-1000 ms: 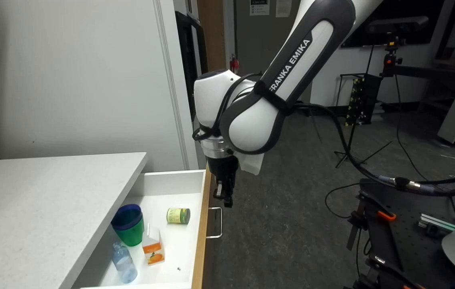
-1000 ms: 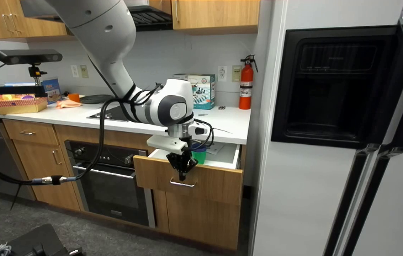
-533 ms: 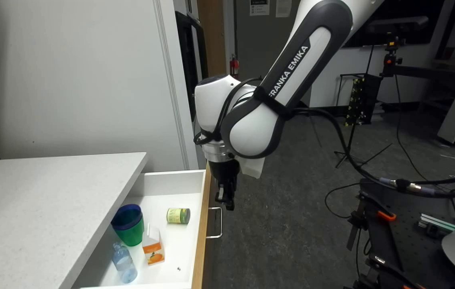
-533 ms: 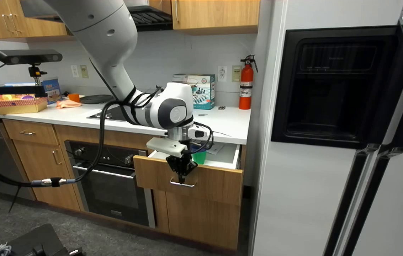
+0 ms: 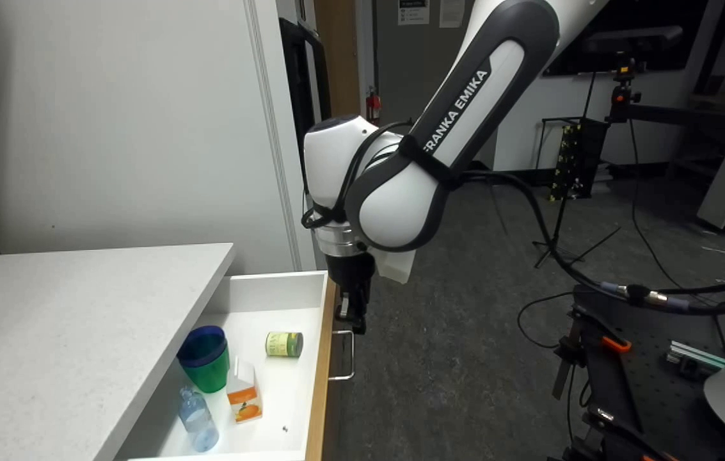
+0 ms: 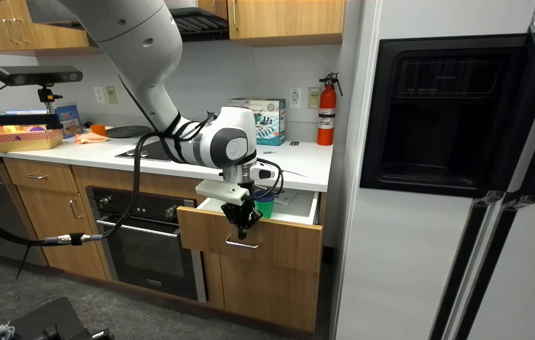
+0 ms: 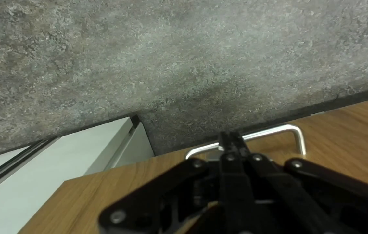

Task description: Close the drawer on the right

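Note:
The drawer stands pulled out in both exterior views, with its tan wood front (image 5: 318, 390) (image 6: 286, 245) and white interior showing. Its silver bar handle (image 5: 352, 358) (image 6: 242, 244) is on the front's outer face. My gripper (image 5: 352, 320) (image 6: 242, 231) points down just outside the front, level with the handle's upper side. In the wrist view the shut, empty fingertips (image 7: 231, 139) cover part of the handle bar (image 7: 271, 131), with the wood front (image 7: 343, 139) behind. I cannot tell whether the fingers touch the front or the handle.
The drawer holds a green and blue cup (image 5: 205, 368), a can (image 5: 284, 344), a juice carton (image 5: 244, 397) and a clear bottle (image 5: 198, 422). The white countertop (image 5: 80, 320) overhangs the drawer's back. A refrigerator (image 6: 409, 245) stands beside the drawer.
My gripper dipped slightly half a second ago. It has since risen a little and moved closer to the drawer front. The drawer has not moved.

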You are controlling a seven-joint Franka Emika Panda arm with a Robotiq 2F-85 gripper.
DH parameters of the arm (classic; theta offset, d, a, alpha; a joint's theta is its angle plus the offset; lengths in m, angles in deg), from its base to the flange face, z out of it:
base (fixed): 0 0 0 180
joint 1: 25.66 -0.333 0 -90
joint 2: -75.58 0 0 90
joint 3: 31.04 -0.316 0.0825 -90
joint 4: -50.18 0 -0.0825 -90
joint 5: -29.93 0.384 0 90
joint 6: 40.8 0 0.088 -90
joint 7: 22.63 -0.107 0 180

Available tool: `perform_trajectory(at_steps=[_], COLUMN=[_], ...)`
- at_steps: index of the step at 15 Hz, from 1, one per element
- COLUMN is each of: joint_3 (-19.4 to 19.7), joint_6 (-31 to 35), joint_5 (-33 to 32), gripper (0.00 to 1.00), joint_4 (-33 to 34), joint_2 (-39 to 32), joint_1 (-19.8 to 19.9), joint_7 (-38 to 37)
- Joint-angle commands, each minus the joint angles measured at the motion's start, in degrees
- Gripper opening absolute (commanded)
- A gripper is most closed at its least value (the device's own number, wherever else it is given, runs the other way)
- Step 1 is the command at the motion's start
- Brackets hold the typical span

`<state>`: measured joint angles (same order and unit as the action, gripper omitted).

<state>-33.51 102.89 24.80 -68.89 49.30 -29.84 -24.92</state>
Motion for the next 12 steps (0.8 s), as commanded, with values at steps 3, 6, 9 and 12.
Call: perform_trajectory(at_steps=[3,6,9,12], joint_3=[0.94,1.14,1.23,1.28], joint_6=[-0.45,-0.96,-0.83,-1.04], joint_5=[-1.22,-1.28,-1.21,-1.26], gripper=[0.00,0.00,0.00,0.00], joint_4=[6.87,9.92,12.78,16.06], joint_2=[-4.24,-5.69,-6.86,-8.12], joint_1=[-2.76,-3.55,-4.17,-5.05], joint_7=[-2.41,-3.52,-4.56,-5.72])
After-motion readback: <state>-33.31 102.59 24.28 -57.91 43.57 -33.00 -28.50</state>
